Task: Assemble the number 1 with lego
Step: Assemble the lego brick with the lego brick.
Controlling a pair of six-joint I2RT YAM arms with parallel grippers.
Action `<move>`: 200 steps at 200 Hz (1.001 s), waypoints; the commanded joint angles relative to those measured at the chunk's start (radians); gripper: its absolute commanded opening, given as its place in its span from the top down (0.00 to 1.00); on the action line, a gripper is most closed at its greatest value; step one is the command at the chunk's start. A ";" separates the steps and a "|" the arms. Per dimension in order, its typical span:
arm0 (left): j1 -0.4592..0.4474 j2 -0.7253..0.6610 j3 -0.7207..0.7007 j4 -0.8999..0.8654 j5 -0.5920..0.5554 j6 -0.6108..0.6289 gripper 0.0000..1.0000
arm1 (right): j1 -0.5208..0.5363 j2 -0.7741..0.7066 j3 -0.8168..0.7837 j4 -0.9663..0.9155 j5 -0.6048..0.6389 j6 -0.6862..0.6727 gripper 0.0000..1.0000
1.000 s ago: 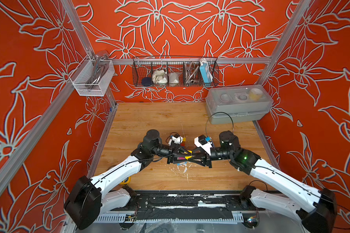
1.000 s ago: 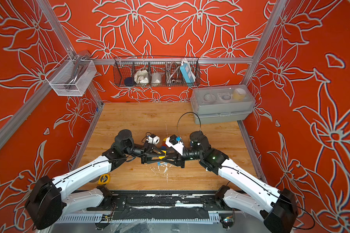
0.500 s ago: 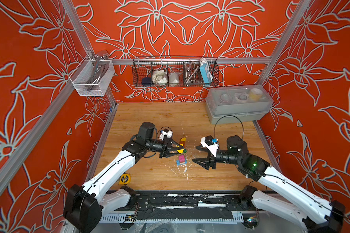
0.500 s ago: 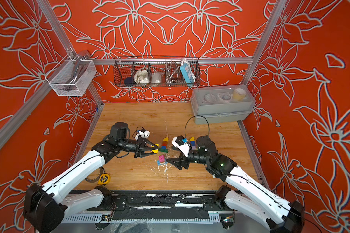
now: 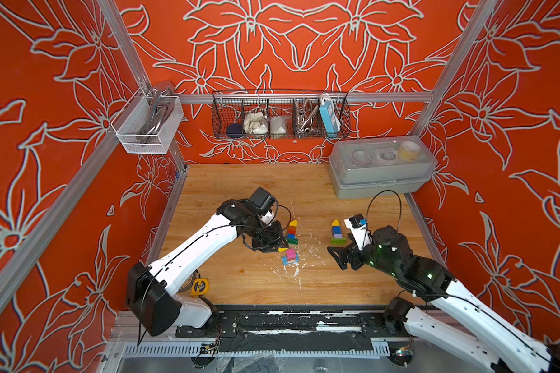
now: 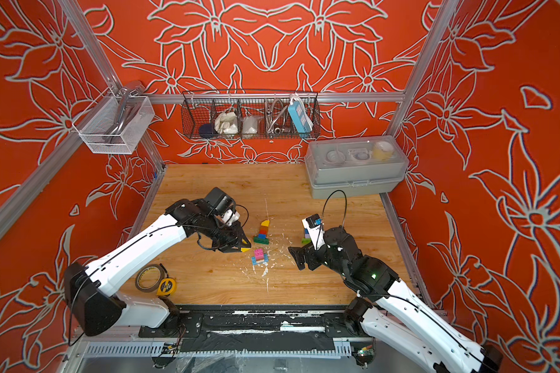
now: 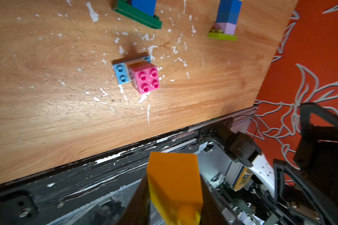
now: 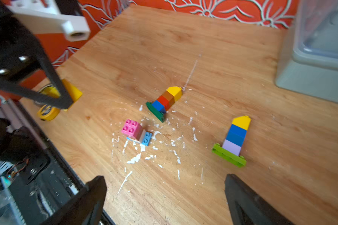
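Left end effector [image 7: 173,196] clamps yellow sloped plastic brick [image 7: 174,175].
Right end effector [image 8: 165,187] spread wide, lower frame edge; pink-topped brick stack [image 8: 132,128] centre-frame on desk [image 8: 203,48].

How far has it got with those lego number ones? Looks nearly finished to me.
Done: two ones lie flat, one on a green plate, one on a lime plate, each capped with yellow. In hand: the left gripper is shut on a yellow slope brick; the right gripper is open, empty. Left: the short pink-topped stack on a light blue plate probably awaits that cap.
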 commanded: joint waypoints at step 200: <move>-0.182 0.395 0.191 -0.062 -0.392 -0.117 1.00 | -0.012 0.138 -0.024 -0.149 0.045 0.249 0.05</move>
